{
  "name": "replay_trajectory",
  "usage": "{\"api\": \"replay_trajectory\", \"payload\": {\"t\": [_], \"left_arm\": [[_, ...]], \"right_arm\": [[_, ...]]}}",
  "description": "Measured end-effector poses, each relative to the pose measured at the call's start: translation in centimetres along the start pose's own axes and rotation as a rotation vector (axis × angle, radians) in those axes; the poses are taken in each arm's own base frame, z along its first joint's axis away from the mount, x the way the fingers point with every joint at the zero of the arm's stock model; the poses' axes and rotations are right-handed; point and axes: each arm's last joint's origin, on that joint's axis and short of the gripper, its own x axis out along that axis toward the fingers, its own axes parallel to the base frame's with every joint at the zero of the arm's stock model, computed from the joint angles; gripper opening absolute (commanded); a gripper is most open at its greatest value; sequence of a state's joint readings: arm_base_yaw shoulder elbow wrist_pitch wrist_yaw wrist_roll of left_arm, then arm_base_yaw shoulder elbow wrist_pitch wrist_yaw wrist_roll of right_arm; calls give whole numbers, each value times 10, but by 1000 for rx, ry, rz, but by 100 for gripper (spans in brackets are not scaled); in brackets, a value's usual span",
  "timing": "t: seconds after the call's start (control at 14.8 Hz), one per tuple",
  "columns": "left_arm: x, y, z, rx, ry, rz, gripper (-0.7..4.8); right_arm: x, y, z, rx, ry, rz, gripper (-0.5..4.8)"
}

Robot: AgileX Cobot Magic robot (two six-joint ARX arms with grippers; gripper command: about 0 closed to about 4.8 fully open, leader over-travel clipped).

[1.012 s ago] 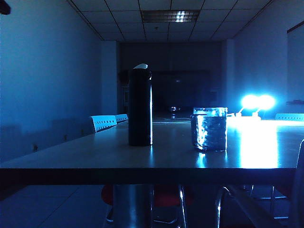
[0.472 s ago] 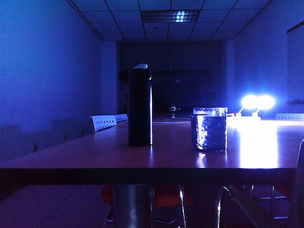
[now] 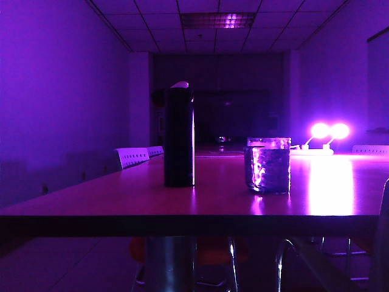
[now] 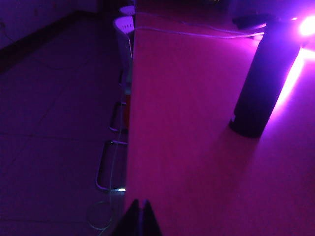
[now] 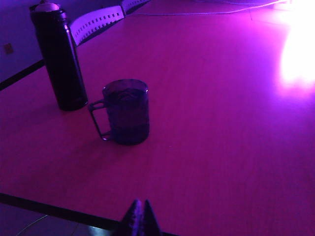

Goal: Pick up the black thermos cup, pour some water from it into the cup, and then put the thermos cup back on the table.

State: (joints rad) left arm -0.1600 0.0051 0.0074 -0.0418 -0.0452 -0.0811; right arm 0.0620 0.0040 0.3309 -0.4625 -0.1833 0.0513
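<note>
The black thermos cup (image 3: 179, 137) stands upright on the table (image 3: 121, 198), left of the cup (image 3: 267, 165), a clear textured glass with a handle. The right wrist view shows the thermos cup (image 5: 58, 59) just behind and beside the cup (image 5: 127, 112). In the left wrist view the thermos cup (image 4: 266, 83) stands well ahead of my left gripper (image 4: 141, 202), which is shut and empty over the table's edge. My right gripper (image 5: 141, 202) is shut and empty too, near the table's front edge, short of the cup. Neither gripper shows in the exterior view.
White chairs (image 3: 132, 156) line the table's left side; two chairs show in the left wrist view. Two bright lamps (image 3: 330, 131) glare at the far right of the table. A cable (image 4: 197, 33) runs across the tabletop behind the thermos cup.
The room light has shifted from blue to purple. The thermos cup and the cup stand where they were.
</note>
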Motion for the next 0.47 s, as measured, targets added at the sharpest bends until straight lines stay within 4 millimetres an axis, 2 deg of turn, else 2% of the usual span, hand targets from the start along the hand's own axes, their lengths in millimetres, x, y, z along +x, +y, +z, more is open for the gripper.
{"api": "replay_trajectory", "payload": {"t": [0.47], "left_arm": [[0,0,-1,57,16,-19,-6]], "right_arm": [[0,0,0,0,0,0,-1]]}}
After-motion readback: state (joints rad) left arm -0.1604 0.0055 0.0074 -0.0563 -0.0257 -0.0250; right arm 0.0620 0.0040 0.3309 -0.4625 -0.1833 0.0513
